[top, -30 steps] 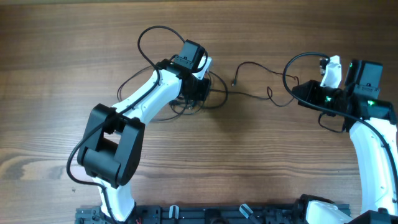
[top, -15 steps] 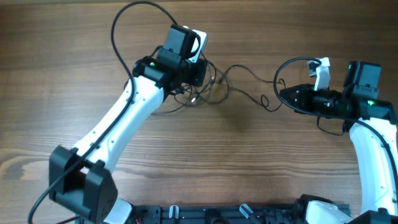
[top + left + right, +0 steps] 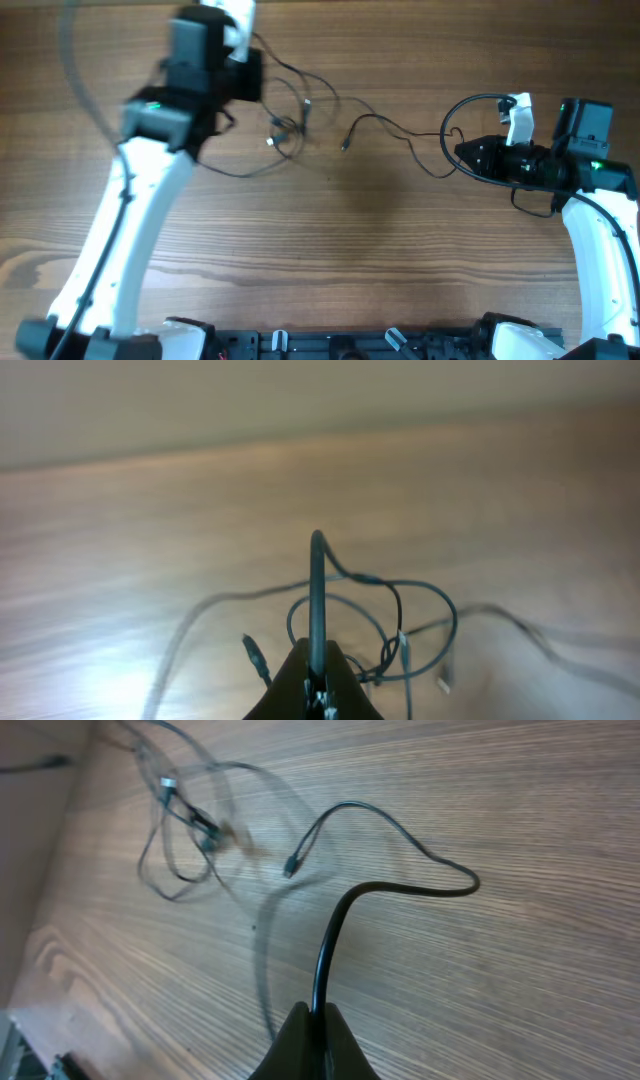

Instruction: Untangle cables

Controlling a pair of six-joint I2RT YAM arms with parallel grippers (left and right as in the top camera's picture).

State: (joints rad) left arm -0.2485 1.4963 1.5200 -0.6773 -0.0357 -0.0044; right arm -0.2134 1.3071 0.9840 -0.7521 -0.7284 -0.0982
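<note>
Black cables (image 3: pixel 316 595) sprawl across the wooden desk (image 3: pixel 350 250); left pincer (image 3: pixel 316 668) and right pincer (image 3: pixel 318 1018) each clamp a strand.

Across the upper middle of the frame, thin black cables (image 3: pixel 285 125) with silvery plug ends are sprawling, barring a low pass. The brown wooden counter (image 3: pixel 380 250) is lying open through the lower middle, between the white left arm (image 3: pixel 130 230) and white right arm (image 3: pixel 600 250).
</note>
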